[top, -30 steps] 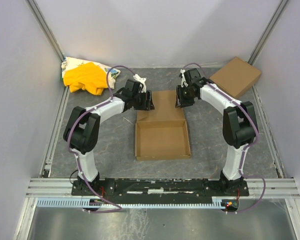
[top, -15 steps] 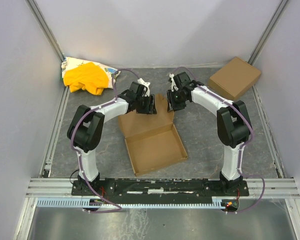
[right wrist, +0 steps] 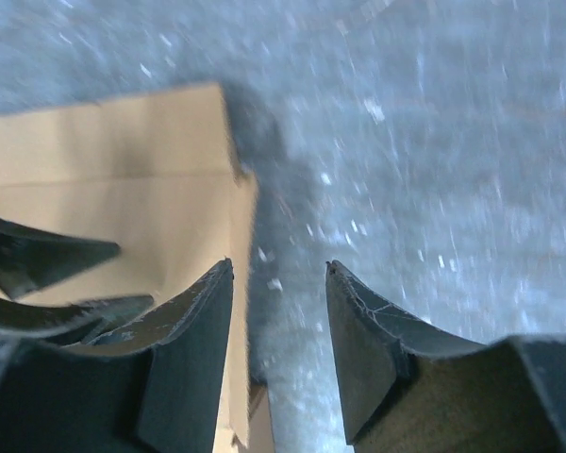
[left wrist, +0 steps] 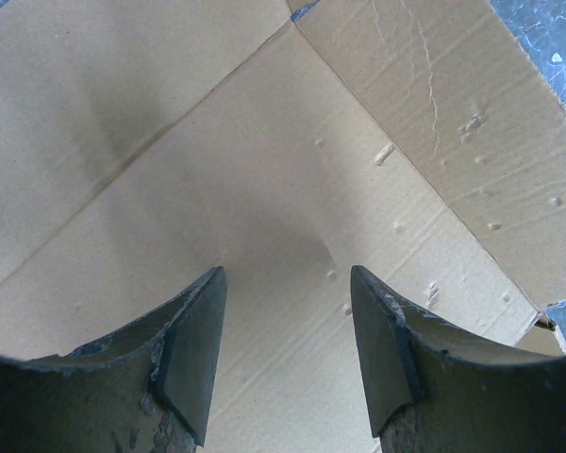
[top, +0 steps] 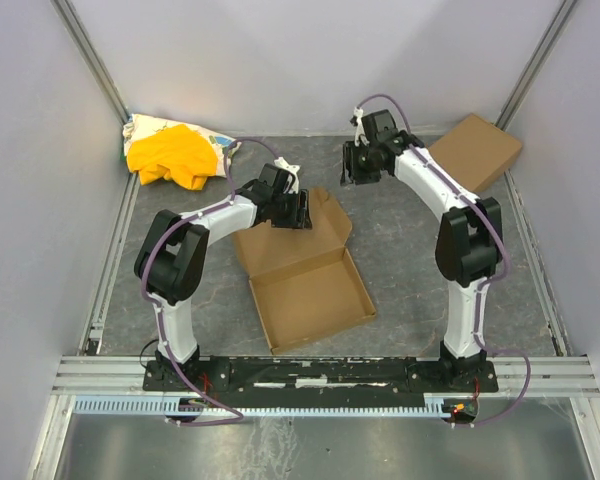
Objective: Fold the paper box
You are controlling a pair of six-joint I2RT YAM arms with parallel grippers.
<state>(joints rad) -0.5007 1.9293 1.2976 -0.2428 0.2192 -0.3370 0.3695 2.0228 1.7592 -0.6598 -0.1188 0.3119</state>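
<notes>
The paper box (top: pixel 310 295) lies lengthwise near-to-far (slightly skewed), lid end pointing far-left

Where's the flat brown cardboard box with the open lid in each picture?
Top external: the open brown cardboard mailer box lies mid-table, turned at an angle.
Left wrist: its cardboard fills nearly the whole picture.
Right wrist: it shows at the left side.
Shared landmark: the mottled grey tabletop, in the left wrist view's top right corner and across the right wrist view's right side.
</notes>
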